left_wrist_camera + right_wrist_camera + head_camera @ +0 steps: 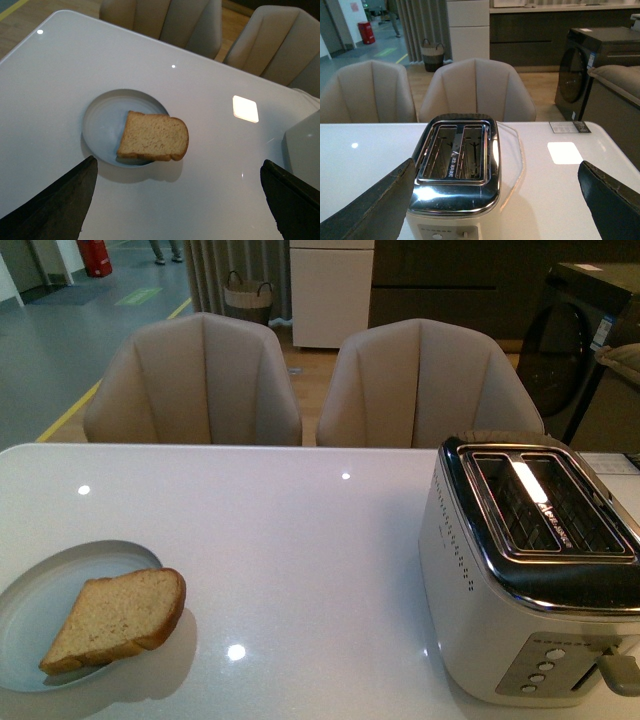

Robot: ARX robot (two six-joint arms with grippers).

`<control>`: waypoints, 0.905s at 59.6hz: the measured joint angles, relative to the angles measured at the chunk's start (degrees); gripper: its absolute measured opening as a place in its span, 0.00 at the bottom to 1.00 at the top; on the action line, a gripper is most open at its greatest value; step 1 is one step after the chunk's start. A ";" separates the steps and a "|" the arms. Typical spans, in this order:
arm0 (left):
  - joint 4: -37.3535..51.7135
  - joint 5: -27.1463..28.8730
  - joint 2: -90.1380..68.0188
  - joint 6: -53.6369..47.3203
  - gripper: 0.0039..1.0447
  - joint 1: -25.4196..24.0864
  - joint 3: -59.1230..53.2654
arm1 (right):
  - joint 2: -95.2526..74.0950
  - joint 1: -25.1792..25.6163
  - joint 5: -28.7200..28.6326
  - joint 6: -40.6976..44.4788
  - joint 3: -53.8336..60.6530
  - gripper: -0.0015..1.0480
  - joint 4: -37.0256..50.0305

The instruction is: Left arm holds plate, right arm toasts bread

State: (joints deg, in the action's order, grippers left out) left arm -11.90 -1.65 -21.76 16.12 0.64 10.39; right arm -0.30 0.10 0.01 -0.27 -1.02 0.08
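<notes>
A slice of brown bread [118,618] lies across the right edge of a pale blue-grey plate [40,610] at the table's front left. In the left wrist view the same bread [153,143] overhangs the plate [102,122], and my left gripper [179,170] hangs above and short of it, open, its dark fingers [60,200] spread wide over bare table. A cream toaster [530,570] with a chrome top and two empty slots stands at the front right. My right gripper [497,167] hovers open short of the toaster [455,165], holding nothing. Neither arm shows in the front view.
The white glossy table [300,540] carries the plate and toaster. Two beige chairs [195,380] stand behind its far edge. A lamp's reflection shines beside the toaster, and a small card [569,127] rests near the table's far corner.
</notes>
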 joint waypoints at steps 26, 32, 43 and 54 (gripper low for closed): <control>34.34 -10.05 -55.84 -8.02 0.93 -18.38 14.10 | 0.00 0.00 0.00 0.00 0.00 0.91 0.00; 37.18 -9.97 -66.62 -8.13 0.93 -19.96 18.91 | 0.00 0.00 0.00 0.00 0.00 0.91 0.00; 38.36 -9.29 -82.44 -7.72 0.93 -20.85 26.82 | 0.00 0.00 0.00 0.00 0.00 0.91 0.00; 37.79 -8.00 -93.90 -6.34 0.93 -19.91 34.38 | 0.00 0.00 0.00 0.00 0.00 0.91 0.00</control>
State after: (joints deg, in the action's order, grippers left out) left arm 25.89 -9.65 -115.66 9.78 -19.27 44.77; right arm -0.30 0.10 0.01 -0.27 -1.02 0.08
